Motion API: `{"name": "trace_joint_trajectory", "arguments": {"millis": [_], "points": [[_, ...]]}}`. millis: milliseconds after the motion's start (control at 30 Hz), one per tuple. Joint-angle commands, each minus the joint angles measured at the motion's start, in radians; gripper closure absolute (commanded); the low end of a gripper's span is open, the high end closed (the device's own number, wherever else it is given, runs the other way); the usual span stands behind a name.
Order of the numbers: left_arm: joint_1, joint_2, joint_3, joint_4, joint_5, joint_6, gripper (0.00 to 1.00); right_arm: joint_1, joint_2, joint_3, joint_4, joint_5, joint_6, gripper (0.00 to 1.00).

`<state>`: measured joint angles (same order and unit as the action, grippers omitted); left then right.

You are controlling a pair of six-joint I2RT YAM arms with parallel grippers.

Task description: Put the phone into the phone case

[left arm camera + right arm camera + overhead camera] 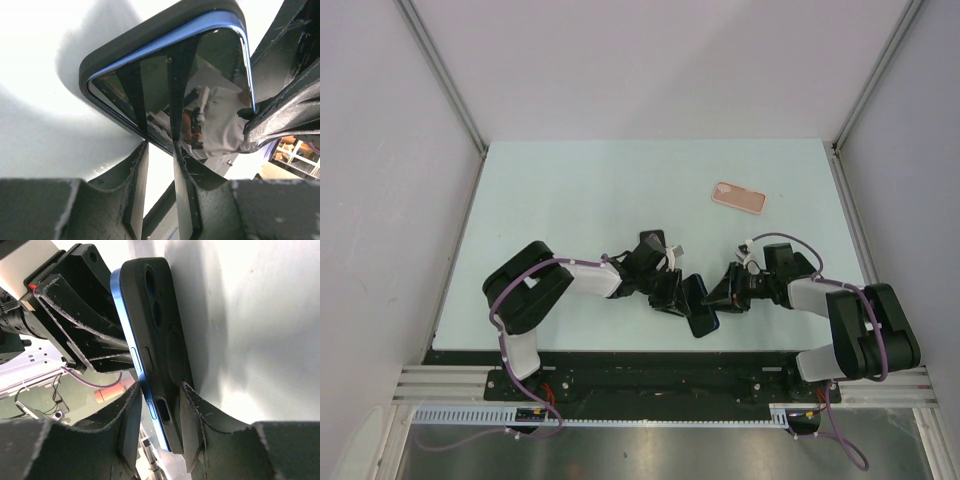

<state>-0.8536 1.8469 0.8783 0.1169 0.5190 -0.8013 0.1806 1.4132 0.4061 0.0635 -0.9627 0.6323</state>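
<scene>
Key relation: blue phone (210,80) straight ahead of the left gripper (160,145), glass turned toward it; black case (160,325) on the phone's far side from that gripper
Long axis: runs out from between the fingers of the right gripper (159,387), roughly along them; leans slightly toward the left gripper's side
Nearer arm: neither; both grippers at the phone, meeting it from opposite sides
Left gripper: fingers (140,165) partly spread, bare gap between them; tips set on the glass by its near edge, meeting their own reflections; pressing, not pinching
Right gripper: part open, loosely astride the thickness of phone and case together; one finger on the glass side, the other on the case back
Phone position: held up between the two grippers; contact of its low end with the table (570,190) cannot be told
Phone look: blue metal frame, dark glossy screen, strongly mirroring; side buttons on the frame exposed
Fit (judgement): case rim wraps the corner farthest from the left gripper; blue band bare along one whole long side; probably not snapped home there
Coming move (judgement): push from the left fingertips toward the case, against the right gripper
Also present: pink case (739,197) flat on the table, well beyond both grippers
</scene>
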Motion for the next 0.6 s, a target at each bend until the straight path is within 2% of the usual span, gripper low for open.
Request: {"name": "trace_joint_trajectory", "arguments": {"millis": [0,233,267,300,400,567], "points": [[-0.002,-0.023,-0.013,-0.006,-0.06,0.04,0.67,0.011,-0.042,0.017,-0.091,-0.061,-0.003,0.6],[-0.001,-0.017,-0.019,0.003,-0.056,0.04,0.68,0.02,-0.091,0.017,-0.143,-0.018,-0.026,0.59],[-0.002,-0.017,-0.021,0.004,-0.056,0.039,0.67,0.023,-0.094,0.017,-0.146,-0.015,-0.029,0.63],[-0.001,-0.018,-0.021,0.004,-0.056,0.039,0.67,0.026,-0.097,0.017,-0.152,0.004,-0.036,0.75],[-0.001,-0.02,-0.018,0.001,-0.053,0.04,0.67,0.036,-0.106,0.017,-0.151,0.028,-0.042,1.0],[-0.004,-0.012,-0.007,-0.025,-0.045,0.04,0.67,0.072,-0.175,0.022,-0.174,0.117,-0.046,1.0]]}}
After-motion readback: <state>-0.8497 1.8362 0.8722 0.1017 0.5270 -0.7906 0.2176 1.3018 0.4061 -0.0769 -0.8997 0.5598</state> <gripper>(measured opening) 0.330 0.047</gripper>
